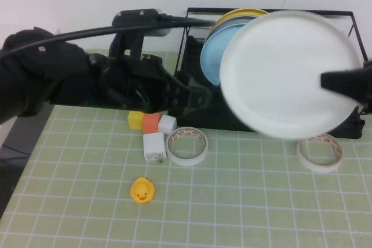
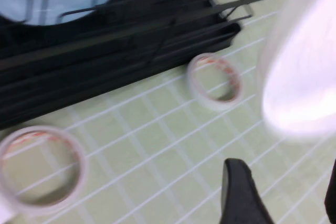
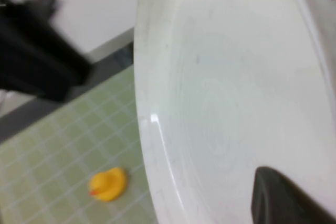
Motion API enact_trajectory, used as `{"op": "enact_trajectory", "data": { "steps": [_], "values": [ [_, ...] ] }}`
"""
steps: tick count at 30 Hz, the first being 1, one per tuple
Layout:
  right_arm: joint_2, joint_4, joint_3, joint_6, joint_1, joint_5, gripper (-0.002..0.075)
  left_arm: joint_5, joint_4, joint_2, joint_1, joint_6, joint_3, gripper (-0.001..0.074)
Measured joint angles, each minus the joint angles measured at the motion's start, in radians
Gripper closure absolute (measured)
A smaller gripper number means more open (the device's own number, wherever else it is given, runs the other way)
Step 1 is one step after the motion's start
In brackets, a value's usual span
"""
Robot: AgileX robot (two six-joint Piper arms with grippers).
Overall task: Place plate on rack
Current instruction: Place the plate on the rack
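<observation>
Even, bright lighting; soft shadows on the surface point(image 1: 232, 201). Both wrist views blurred; the plate point(image 1: 290, 74) glares white.

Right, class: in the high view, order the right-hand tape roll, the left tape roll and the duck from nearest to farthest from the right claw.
The right claw grips the plate at far right, before the rack; the left claw is near the centre.
1. Right tape roll, just below the claw.
2. Left tape roll, centre.
3. Duck, lower left.

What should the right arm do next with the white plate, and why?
Probably carry it back over the black wire rack. The right gripper holds the round white plate upright in front of the rack, beside the light blue plate. The left gripper sits by the rack's left end.
</observation>
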Motion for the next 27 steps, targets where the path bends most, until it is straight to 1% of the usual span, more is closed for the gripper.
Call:
{"op": "enact_trajectory", "data": {
  "steps": [2,3,4,6,8,10,13,18,22,27],
  "values": [
    [0.002,0.000,-0.029,-0.010,0.000,-0.051,0.0599,-0.002,0.091,-0.021,0.002,-0.058,0.000,0.0423],
    [0.004,0.000,-0.044,-0.012,0.000,-0.065,0.0599,-0.002,0.146,-0.033,0.004,-0.100,0.000,0.0446],
    [0.011,0.000,-0.064,-0.018,-0.001,-0.073,0.0599,-0.002,0.190,-0.043,0.006,-0.138,0.000,0.0479],
    [0.029,0.002,-0.113,-0.031,-0.001,-0.072,0.0599,0.004,0.289,-0.075,0.021,-0.222,0.005,0.0577],
    [0.061,0.002,-0.170,-0.041,-0.001,-0.046,0.0599,0.000,0.347,-0.114,0.039,-0.271,0.031,0.0661],
    [0.100,0.002,-0.229,-0.050,-0.001,-0.010,0.0599,-0.014,0.373,-0.168,0.062,-0.296,0.080,0.0701],
    [0.175,0.000,-0.334,-0.055,-0.001,0.053,0.0599,-0.052,0.385,-0.261,0.098,-0.330,0.172,0.0724],
    [0.305,-0.030,-0.544,-0.057,-0.001,0.117,0.0599,-0.109,0.389,-0.431,0.149,-0.396,0.352,0.0733],
    [0.412,-0.075,-0.697,-0.060,-0.001,0.140,0.0599,-0.122,0.369,-0.564,0.161,-0.423,0.493,0.0734],
    [0.556,-0.101,-0.899,-0.060,-0.001,0.166,0.0599,-0.126,0.335,-0.706,0.161,-0.439,0.604,0.0735]
  ]
}}
